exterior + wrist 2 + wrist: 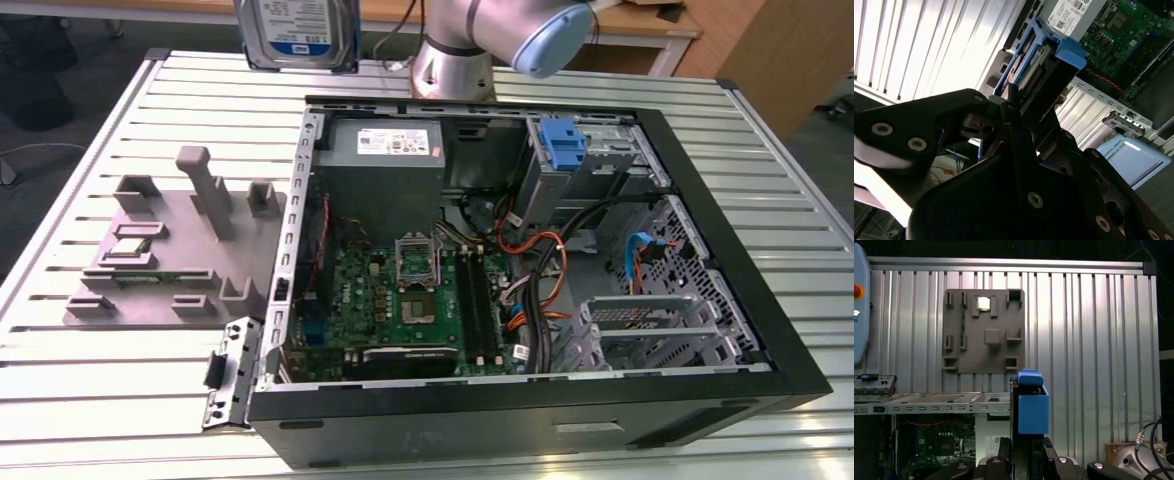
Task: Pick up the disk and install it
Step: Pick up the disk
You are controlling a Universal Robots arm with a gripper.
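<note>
1. Fingers [1021, 145] closed on disk [1032, 407], which sits edge-on between them and projects past the tips.
2. Step in hand: carry. Disk is aloft, not yet installed.
3. Seating likely requires squaring disk to drive cage [621, 150], well apart from fingers.

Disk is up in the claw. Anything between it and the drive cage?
Nothing visible: the disk is held high, clear of the open case, though cables lie close by the drive cage.

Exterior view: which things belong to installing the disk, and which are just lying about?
Job: disk, gripped in the jaws; open computer case; its drive cage.
Lying about: grey holder tray; chip on it.
</note>
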